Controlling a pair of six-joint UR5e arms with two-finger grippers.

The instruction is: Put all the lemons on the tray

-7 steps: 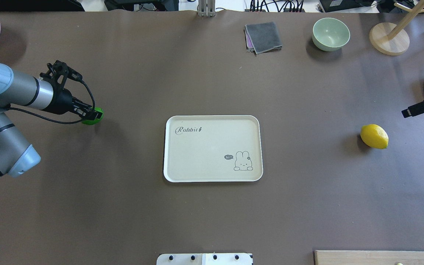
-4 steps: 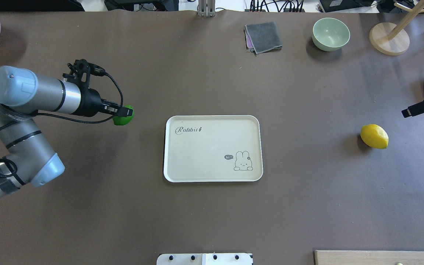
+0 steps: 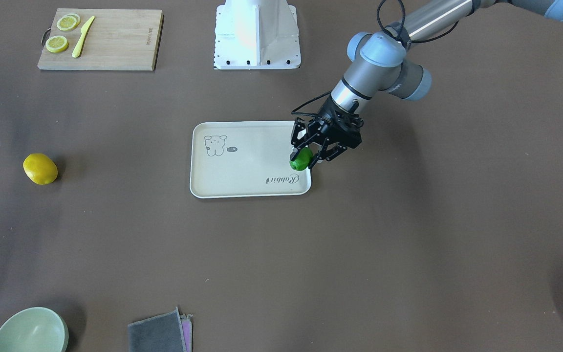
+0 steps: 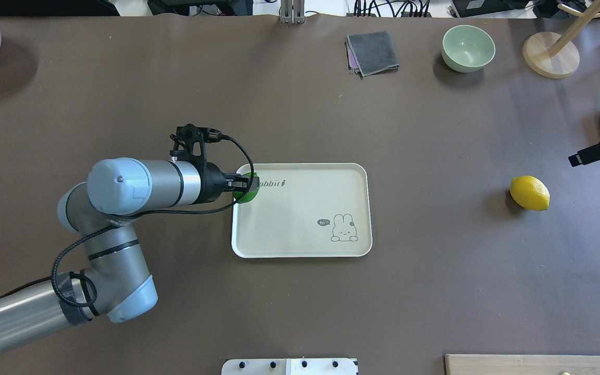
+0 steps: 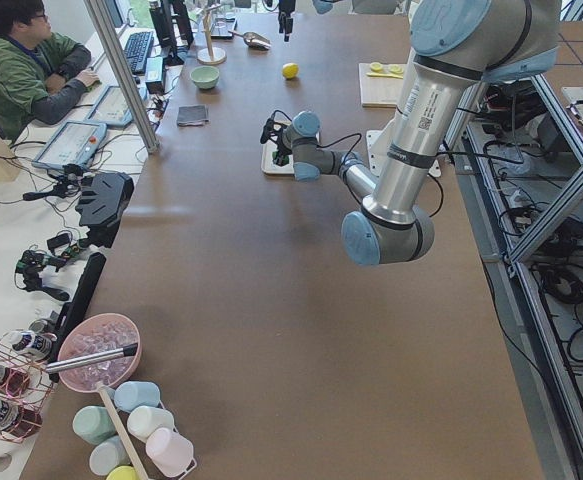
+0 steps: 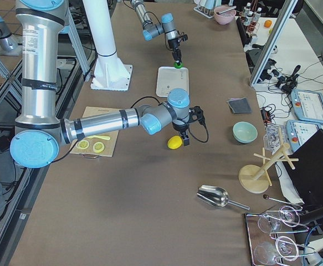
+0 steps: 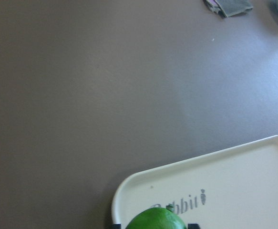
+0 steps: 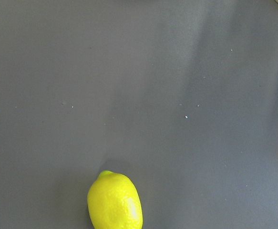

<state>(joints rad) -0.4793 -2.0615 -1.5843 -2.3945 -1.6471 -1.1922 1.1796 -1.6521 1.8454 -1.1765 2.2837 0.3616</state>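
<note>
The left gripper (image 3: 304, 158) has its fingers closed on the green lemon (image 3: 301, 160), one finger on each side of the fruit, and holds it at the edge of the tray (image 3: 247, 166), at the corner that carries the "Rabbit" script. In the overhead view the green lemon (image 4: 248, 196) shows only partly under the left gripper (image 4: 248, 186) and covers the first letter of the script, just inside the tray's (image 4: 300, 208) short rim on the robot's left. The fruit hangs above the tray floor. The left wrist camera shows the top of the green lemon (image 7: 156, 220) at the bottom of its view, with the tray's (image 7: 243, 176) rounded corner and the script right behind it. The yellow lemon (image 4: 529, 193) lies on the brown table (image 4: 175, 312), well apart from the tray, on the robot's right. The right gripper (image 4: 581, 155) hovers near it at the view's edge, not touching it, and its fingers stand wide open; its wrist camera looks down on the yellow lemon (image 8: 115, 201) alone on the table
</note>
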